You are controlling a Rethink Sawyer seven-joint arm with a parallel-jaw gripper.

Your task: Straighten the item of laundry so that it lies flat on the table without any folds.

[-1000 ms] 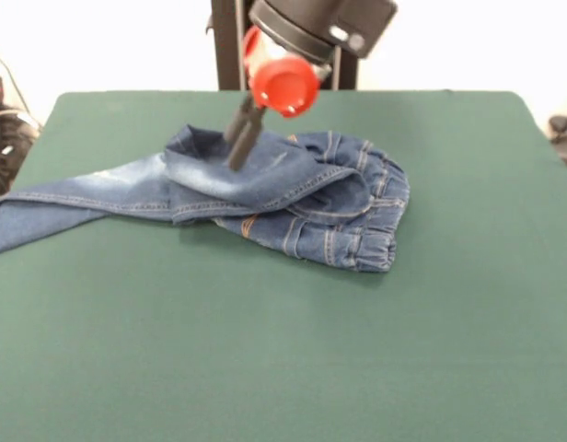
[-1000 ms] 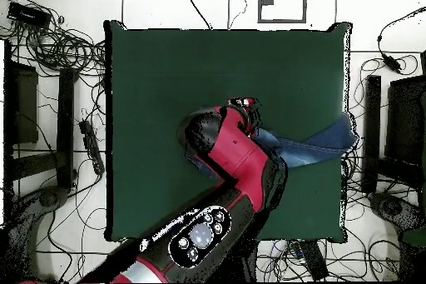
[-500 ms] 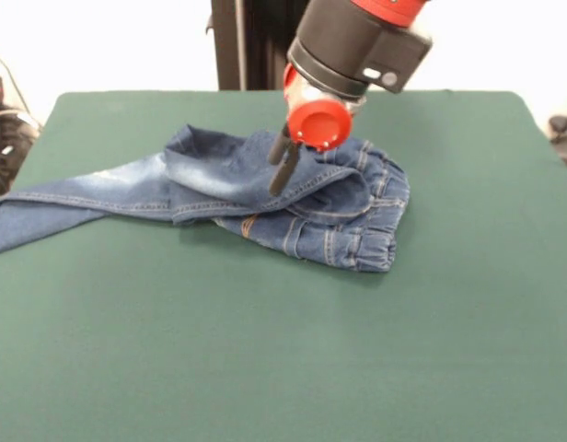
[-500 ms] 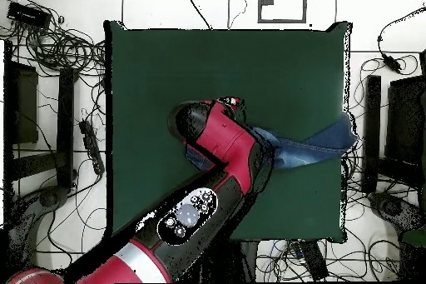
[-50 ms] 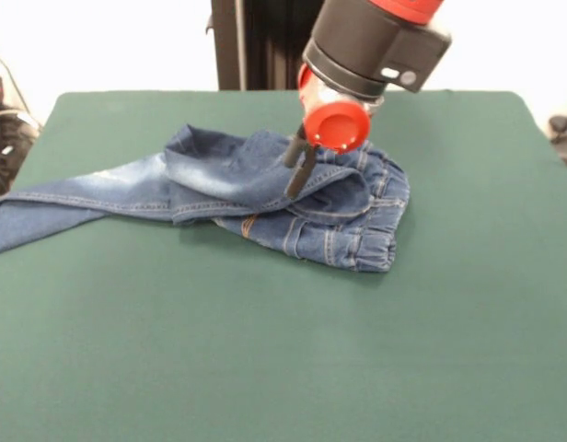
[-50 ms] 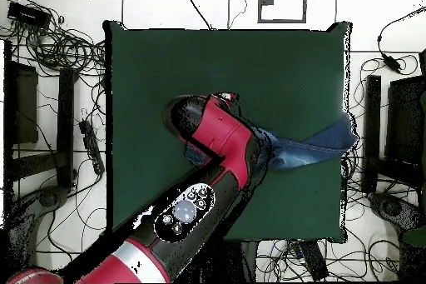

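The item of laundry, small blue jeans [image 5: 219, 180], lies crumpled on the green table [image 5: 265, 350]. Its elastic waistband is bunched at the right and folded over. One leg stretches left to the table's edge. My gripper [image 5: 294, 191] points down onto the fold just left of the waistband, its two dark fingers [image 5: 303, 173] wide open, with no cloth lifted. In the overhead view the red arm [image 6: 218, 135] covers the gripper and most of the jeans [image 6: 320, 143]; only one leg shows, reaching the right edge of the table [image 6: 208, 64].
The arm's red and black wrist [image 5: 357, 55] hangs over the back of the jeans. A black column [image 5: 226, 44] stands behind the table. Cables and dark equipment [image 6: 50, 64] lie on the floor around the table.
The gripper has moved rightward across the jeans, from the left part of the heap toward the waistband. The jeans have kept their shape and place.
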